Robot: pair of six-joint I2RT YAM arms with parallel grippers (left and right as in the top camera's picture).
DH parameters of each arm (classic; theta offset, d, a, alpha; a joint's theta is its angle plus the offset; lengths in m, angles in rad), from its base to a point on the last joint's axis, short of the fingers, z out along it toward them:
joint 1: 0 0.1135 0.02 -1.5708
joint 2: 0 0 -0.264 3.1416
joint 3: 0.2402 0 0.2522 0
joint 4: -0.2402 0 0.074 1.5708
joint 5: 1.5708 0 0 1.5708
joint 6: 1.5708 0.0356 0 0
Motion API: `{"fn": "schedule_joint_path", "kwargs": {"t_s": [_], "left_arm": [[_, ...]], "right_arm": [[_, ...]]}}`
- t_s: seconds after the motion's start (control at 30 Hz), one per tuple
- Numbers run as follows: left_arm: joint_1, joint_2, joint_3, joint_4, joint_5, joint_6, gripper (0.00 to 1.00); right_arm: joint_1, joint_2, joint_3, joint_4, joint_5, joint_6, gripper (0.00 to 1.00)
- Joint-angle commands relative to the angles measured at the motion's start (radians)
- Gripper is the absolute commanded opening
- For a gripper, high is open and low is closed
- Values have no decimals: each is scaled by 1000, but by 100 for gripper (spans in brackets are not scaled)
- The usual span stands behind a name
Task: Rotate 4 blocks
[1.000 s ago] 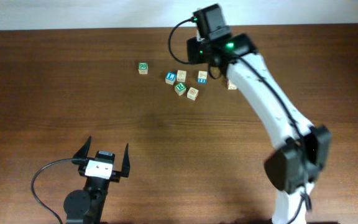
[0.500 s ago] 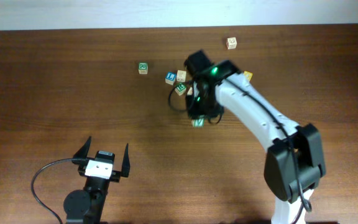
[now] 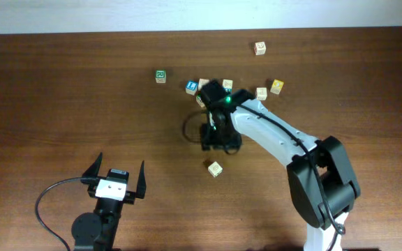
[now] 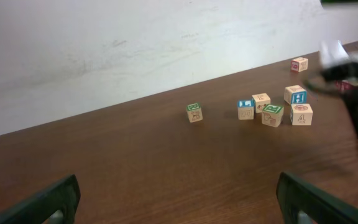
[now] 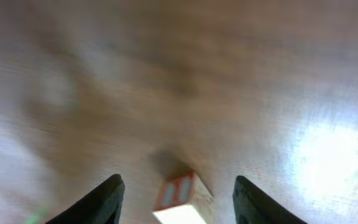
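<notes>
At the near left of the dark wooden table (image 3: 47, 125): the left gripper (image 3: 122, 162), with fingers spread wide and nothing between them. Faces a loose scatter of alphabet cubes and, beyond, a white wall (image 4: 135, 43).

Over mid-table: the right gripper (image 5: 177, 183), at the end of a white arm (image 3: 271, 132) stretched in from the near right. Shows both dark fingers (image 5: 101, 202) parted in the blurred wrist view, with the orange-red-marked block (image 5: 180, 196) between them and a gap on either side. Pinches nothing. From overhead, sits just behind that block, lying alone on the wood and well apart from the rest.

Farther back, left to right: the green-faced block (image 3: 160, 75) by itself; a blue-faced cube (image 3: 192, 86) just beside a plain block (image 3: 204, 84); a teal-marked block (image 4: 272, 115), partly hidden under the arm from overhead; a blue-sided cube (image 4: 296, 94); a pale cube (image 3: 261, 93) near a yellow-faced cube (image 3: 277, 86). Toward the far edge, a red-marked cube (image 3: 259, 47), well apart.
</notes>
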Motion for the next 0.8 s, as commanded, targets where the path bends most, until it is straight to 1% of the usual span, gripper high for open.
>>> {"fn": "schedule_joint_path", "kwargs": {"t_s": [0.0, 0.1, 0.23, 0.27, 0.3, 0.4, 0.5, 0.63, 0.7, 0.77], "left_arm": [[-3, -6, -2, -6, -7, 13, 99], [-3, -6, -2, -7, -7, 13, 99], [-3, -6, -2, -6, -7, 13, 99], [-3, -6, -2, -6, -7, 13, 99], [-3, -6, -2, -7, -7, 13, 99], [-3, -6, -2, -7, -7, 13, 99], [-3, -6, -2, -6, -7, 13, 99], [-3, -6, -2, -6, -7, 13, 99], [-3, -6, -2, -7, -7, 13, 99], [-3, -6, -2, -7, -7, 13, 99]], "right_arm": [[-23, -2, 129, 50, 155, -16, 58], [-42, 1, 130, 141, 271, 83, 58], [-49, 50, 105, 279, 325, 190, 59], [-49, 68, 105, 300, 336, 210, 63], [-49, 93, 105, 323, 344, 228, 63], [-49, 145, 105, 355, 351, 237, 64], [-50, 189, 105, 355, 405, 260, 64], [-55, 217, 105, 367, 431, 273, 63], [-62, 219, 105, 374, 431, 273, 62], [-76, 219, 105, 384, 432, 273, 56]]}}
